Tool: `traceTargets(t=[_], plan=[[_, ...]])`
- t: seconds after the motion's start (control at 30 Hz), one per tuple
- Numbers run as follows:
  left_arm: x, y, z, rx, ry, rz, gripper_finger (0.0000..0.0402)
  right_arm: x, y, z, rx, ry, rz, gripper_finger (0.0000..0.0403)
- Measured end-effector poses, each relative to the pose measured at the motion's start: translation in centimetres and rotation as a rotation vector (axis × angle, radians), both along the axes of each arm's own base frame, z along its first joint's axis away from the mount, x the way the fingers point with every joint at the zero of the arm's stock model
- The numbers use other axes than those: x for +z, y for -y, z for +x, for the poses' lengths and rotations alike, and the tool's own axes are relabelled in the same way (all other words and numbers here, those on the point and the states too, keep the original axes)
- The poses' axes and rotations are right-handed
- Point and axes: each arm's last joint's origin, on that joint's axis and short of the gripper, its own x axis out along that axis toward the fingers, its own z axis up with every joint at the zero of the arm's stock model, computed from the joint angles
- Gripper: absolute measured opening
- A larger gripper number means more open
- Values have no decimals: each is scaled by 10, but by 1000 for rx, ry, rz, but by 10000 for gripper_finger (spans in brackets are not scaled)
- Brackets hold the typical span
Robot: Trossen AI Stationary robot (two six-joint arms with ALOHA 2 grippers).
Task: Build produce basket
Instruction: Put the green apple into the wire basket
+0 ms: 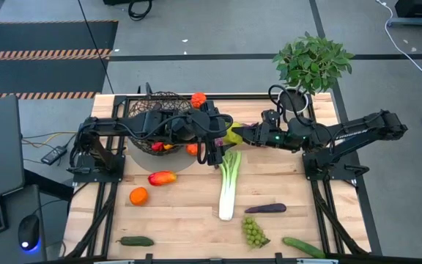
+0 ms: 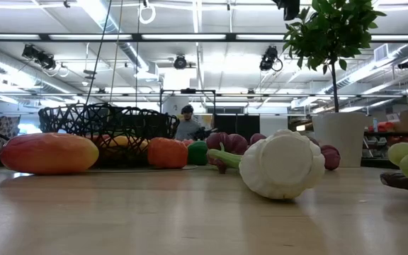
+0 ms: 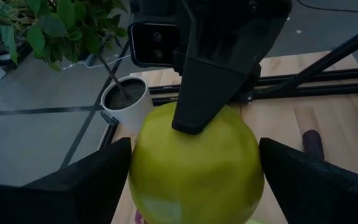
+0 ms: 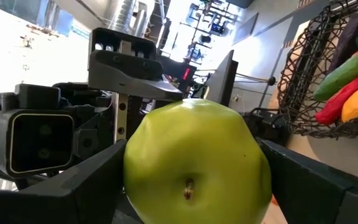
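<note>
I am gripping a green apple (image 4: 194, 165) between both pincers at once, above the desk (image 1: 189, 220) just beside the wire basket (image 1: 160, 117). My left pincer (image 3: 194, 180) is clamping it from one side and my right pincer (image 4: 194, 180) from the other, fingers crossing.

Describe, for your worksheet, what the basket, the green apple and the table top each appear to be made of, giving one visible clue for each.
Basket: dark wire, matt; thin strands cross in an open mesh.
Green apple: probably moulded plastic or foam; the skin is smooth, evenly coloured and slightly faceted.
Table top: pale wood, lightly sheened; parallel board seams and grain show.
</note>
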Motion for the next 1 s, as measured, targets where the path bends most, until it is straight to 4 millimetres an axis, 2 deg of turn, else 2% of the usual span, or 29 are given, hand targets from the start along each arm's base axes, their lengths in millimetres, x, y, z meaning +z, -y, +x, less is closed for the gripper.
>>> traceTargets(t=[0.37, 0.67, 0.83, 1.0], plan=[[-7, -1, -1, 5, -57, 17, 319, -6, 2, 0, -9, -79, -79, 393], [-27, -8, -17, 84, -333, 96, 316, -7, 7, -2, 8, -119, -88, 393], [-34, -22, -31, 206, -483, 175, 311, -14, 6, -2, 81, -184, -93, 394], [-40, -46, -43, 328, -583, 127, 311, -15, 5, -2, 125, -195, -91, 394]])
